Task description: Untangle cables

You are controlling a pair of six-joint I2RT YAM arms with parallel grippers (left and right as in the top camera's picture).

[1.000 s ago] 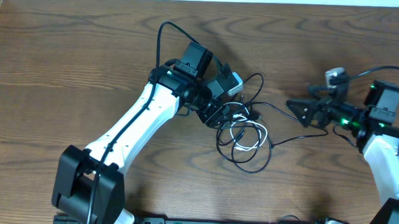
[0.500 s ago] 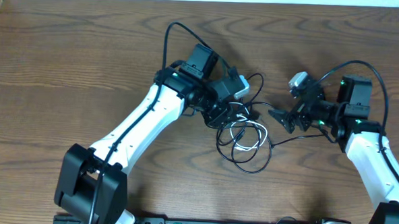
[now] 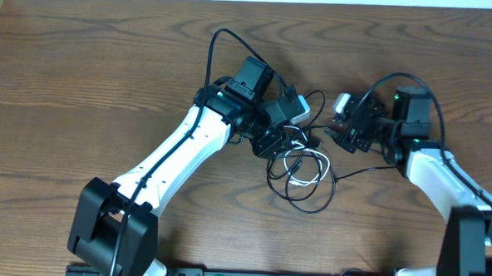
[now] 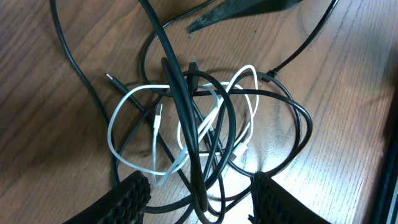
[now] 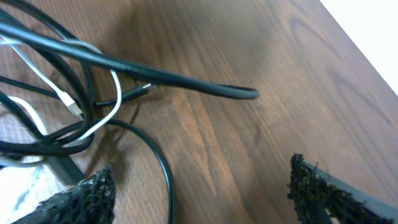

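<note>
On the brown wooden table (image 3: 83,64) the cables lie in one tangle, a little toward 3 o'clock from the middle in the overhead view. The short white cable with small plugs (image 4: 158,118) makes a few small loops in the centre of the tangle. The two long thin black cables (image 4: 306,124) go around and across it in bigger rings. From the tangle one black strand goes out toward 3 o'clock, under the right arm, and another makes a loop at 12 o'clock.

The left claw (image 4: 202,200) stands over the 10 o'clock edge of the tangle. In its wrist view the two textured pads (image 4: 134,198) are clearly apart, about half of the way open. One of the black cables comes down from 12 o'clock and passes into the gap between them. The pads do not press on it, so we see nothing held.

The right claw (image 5: 199,196) is near the tangle at 2 o'clock, with its tip toward 9 o'clock. Its pads are wide apart and hold nothing. Above them a black cable crosses the view and bends back in a loop above the bare wood, while a thinner black curve runs down between the pads without touching them
</note>
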